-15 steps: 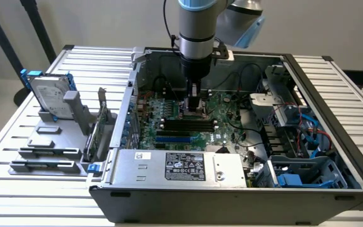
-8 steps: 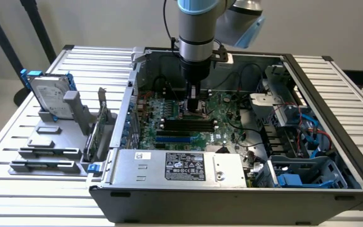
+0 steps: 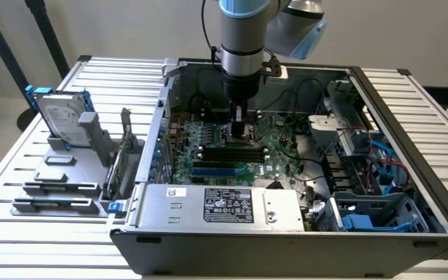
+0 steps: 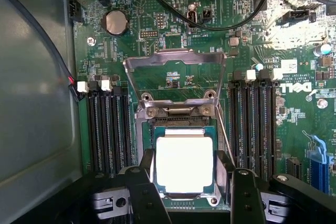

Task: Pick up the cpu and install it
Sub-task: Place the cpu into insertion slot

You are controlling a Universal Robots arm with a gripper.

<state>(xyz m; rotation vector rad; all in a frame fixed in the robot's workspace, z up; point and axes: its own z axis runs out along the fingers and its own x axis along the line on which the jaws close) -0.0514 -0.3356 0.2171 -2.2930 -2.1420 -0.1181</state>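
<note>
Slatted metal bench (image 3: 45, 256) carries an open computer case (image 3: 286, 248). In the exterior view the arm's tool blocks the spot it reaches into. Glare whitens the cpu (image 4: 185, 163), so its markings are unreadable. It lies over the socket (image 4: 181, 121), pinched at opposite edges between the fingers (image 4: 144, 187), whose bases are cut off.

My outside camera looks down on the whole computer case (image 3: 286, 245), my wrist camera looks straight down, close above the cpu (image 4: 185, 162), both see the green board (image 3: 282, 140)
</note>
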